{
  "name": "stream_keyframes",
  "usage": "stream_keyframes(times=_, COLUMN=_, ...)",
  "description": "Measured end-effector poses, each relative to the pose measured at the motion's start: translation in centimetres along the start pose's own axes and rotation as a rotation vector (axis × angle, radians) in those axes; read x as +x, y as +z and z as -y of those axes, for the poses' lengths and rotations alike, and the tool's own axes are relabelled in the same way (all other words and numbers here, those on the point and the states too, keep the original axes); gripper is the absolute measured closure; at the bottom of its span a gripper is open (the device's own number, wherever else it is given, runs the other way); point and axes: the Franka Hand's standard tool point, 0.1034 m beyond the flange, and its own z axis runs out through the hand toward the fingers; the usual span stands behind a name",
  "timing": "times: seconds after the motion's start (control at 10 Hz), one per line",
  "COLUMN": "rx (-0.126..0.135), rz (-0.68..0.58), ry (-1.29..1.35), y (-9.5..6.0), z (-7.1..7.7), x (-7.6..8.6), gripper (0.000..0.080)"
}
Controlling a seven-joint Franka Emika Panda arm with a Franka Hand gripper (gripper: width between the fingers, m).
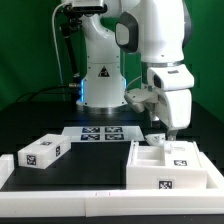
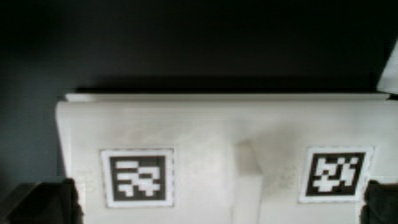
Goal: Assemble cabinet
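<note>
Directly below the gripper (image 1: 160, 132), the cabinet (image 1: 172, 166) is sitting on the black table (image 1: 90, 165), open side up. The jaws are standing apart. In the wrist view one dark finger (image 2: 36, 205) is showing at each edge, and they are straddling a white ridge (image 2: 249, 175) between two tags (image 2: 137, 178). Nothing is clamped, and contact cannot be told. Well away from the gripper, toward the exterior view's left, a small tagged panel (image 1: 42, 151) is lying loose. The marker board (image 1: 100, 133) is lying behind, apart from both.

Judgement: assembly is looking early. At least this panel is waiting to be fitted, and taking hold of the cabinet body appears to be the step in hand.
</note>
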Motion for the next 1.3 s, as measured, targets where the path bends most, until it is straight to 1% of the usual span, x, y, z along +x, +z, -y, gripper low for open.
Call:
stream_keyframes(times=0.1, rx=0.015, rz=-0.006, ry=0.001, y=0.72, z=0.31, x=0.11, gripper=0.0002)
stream_keyframes(times=0.4, rx=0.023, rz=-0.009, ry=0.008, y=1.16, z=0.42, x=0.18, gripper=0.0025)
stream_keyframes(times=0.5, rx=0.029, rz=-0.011, ry=0.009, y=1.4, z=0.58, x=0.15, gripper=0.0212)
stream_keyframes(times=0.6, rx=0.033, rz=-0.012, ry=0.011, y=1.58, z=0.71, x=0.12, gripper=0.0212)
stream_keyframes(times=0.7, rx=0.033, rz=-0.012, ry=0.011, y=1.59, z=0.72, x=0.1, gripper=0.0389)
stream_keyframes(times=0.8, rx=0.034, rz=-0.012, ry=0.012, y=1.61, z=0.73, x=0.07, gripper=0.059)
stream_keyframes(times=0.9, rx=0.034, rz=-0.012, ry=0.014, y=1.6, z=0.72, x=0.0, gripper=0.0718)
stream_keyframes(times=1.0, rx=0.026, rz=-0.011, ry=0.014, y=1.39, z=0.52, x=-0.01, gripper=0.0718)
stream_keyframes(times=1.1, rx=0.027, rz=-0.011, ry=0.014, y=1.42, z=0.54, x=-0.01, gripper=0.0731)
stream_keyframes(times=1.3, rx=0.027, rz=-0.011, ry=0.014, y=1.42, z=0.54, x=-0.01, gripper=0.0731)
